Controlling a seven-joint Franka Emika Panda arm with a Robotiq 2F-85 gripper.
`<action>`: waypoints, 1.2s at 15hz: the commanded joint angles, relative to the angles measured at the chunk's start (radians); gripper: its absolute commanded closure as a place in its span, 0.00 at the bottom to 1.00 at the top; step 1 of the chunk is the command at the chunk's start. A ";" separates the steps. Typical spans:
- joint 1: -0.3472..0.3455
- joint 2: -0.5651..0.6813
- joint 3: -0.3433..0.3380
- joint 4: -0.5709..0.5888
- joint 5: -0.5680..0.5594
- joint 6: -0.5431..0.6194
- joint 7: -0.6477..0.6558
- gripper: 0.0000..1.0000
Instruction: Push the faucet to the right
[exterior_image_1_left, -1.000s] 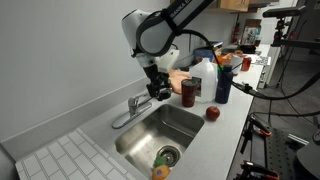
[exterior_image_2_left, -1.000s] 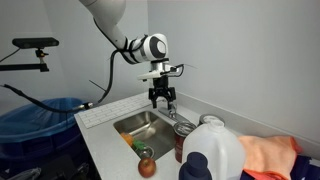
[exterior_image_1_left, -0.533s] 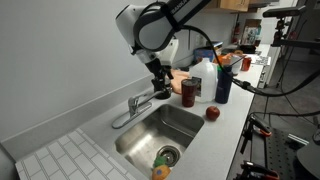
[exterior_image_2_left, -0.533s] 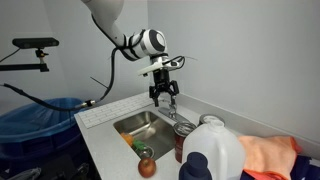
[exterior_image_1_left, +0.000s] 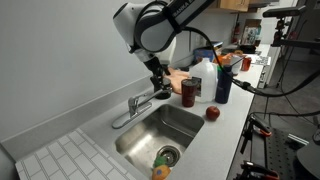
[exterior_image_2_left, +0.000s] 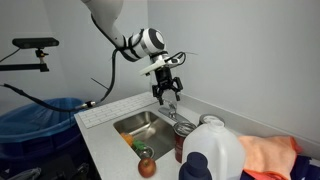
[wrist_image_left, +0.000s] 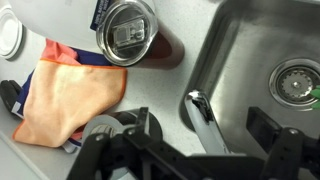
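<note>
The faucet (exterior_image_1_left: 137, 102) is chrome and stands at the back rim of the steel sink (exterior_image_1_left: 178, 122). In the wrist view its thin spout (wrist_image_left: 203, 118) runs between my two black fingers, with its tip beside the sink's rim (wrist_image_left: 215, 40). My gripper (exterior_image_1_left: 160, 84) is open and straddles the spout from above without closing on it. It also shows in an exterior view (exterior_image_2_left: 167, 92), low over the back edge of the sink (exterior_image_2_left: 135, 122). In the wrist view the gripper (wrist_image_left: 205, 140) has a finger on each side of the spout.
A red can (exterior_image_1_left: 189, 92), a white jug (exterior_image_1_left: 204, 76), a dark blue bottle (exterior_image_1_left: 222, 82) and an apple (exterior_image_1_left: 213, 113) stand on the counter beside the sink. An orange cloth (wrist_image_left: 70, 92) lies by the can (wrist_image_left: 128, 30). Something orange and green sits at the drain (exterior_image_1_left: 161, 170).
My gripper has lifted slightly and shifted toward the back wall and the can. The spout stays between the fingers.
</note>
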 joint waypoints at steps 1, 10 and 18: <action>-0.009 0.005 0.007 0.003 0.020 0.044 0.017 0.00; -0.002 0.007 0.004 0.001 0.005 0.022 0.003 0.00; -0.024 0.075 -0.023 -0.008 -0.026 0.136 -0.009 0.00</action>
